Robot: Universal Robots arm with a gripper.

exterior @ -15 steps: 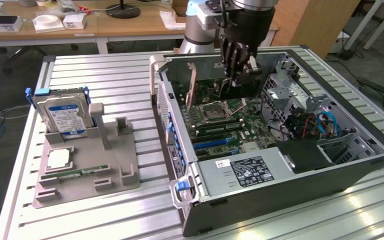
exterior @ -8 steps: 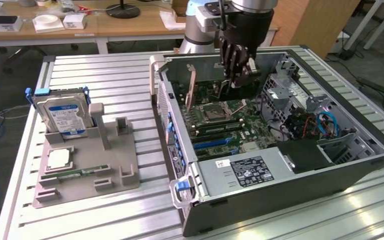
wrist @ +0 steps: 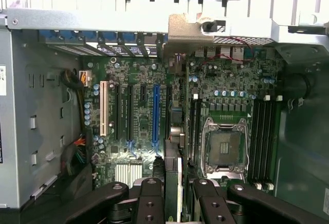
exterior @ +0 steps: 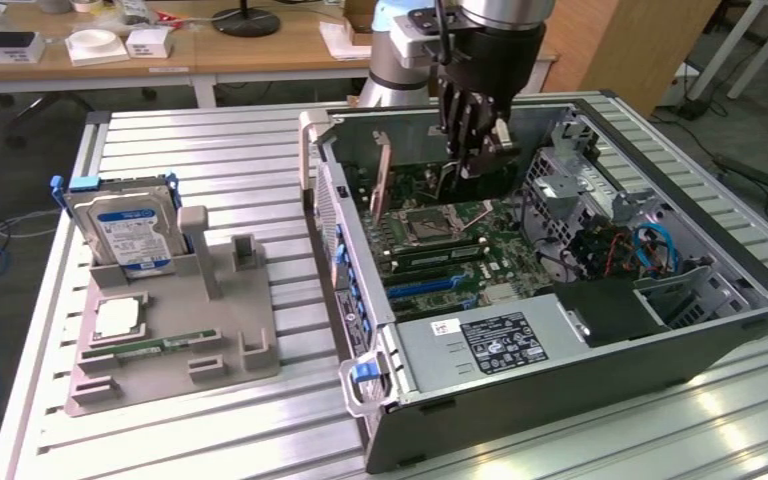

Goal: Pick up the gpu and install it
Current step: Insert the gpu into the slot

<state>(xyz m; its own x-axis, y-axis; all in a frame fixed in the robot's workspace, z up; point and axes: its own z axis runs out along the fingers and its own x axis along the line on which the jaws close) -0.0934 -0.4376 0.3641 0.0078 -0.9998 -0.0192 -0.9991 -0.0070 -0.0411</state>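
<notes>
The gpu [exterior: 381,180], a thin card, stands on edge inside the open computer case [exterior: 704,330]. In the wrist view the gpu [wrist: 174,180] runs edge-on from between my fingers toward the case's rear wall, where its metal end bracket [wrist: 191,29] sits. It lines up just beside the long blue slot [wrist: 156,116]. My gripper [exterior: 471,165] reaches down into the case over the motherboard. The gripper [wrist: 177,196] has a black finger [wrist: 150,198] on each side of the card's edge, shut on it. Whether the card's lower edge is in a slot I cannot tell.
The bare CPU socket [wrist: 223,144] and the memory slots [wrist: 262,136] lie beside the card. A power supply [exterior: 491,340] fills the case's near corner. On the exterior view's left, a grey holder [exterior: 244,340] carries a blue-labelled hard drive [exterior: 124,235], a processor [exterior: 117,318] and a memory stick [exterior: 157,345].
</notes>
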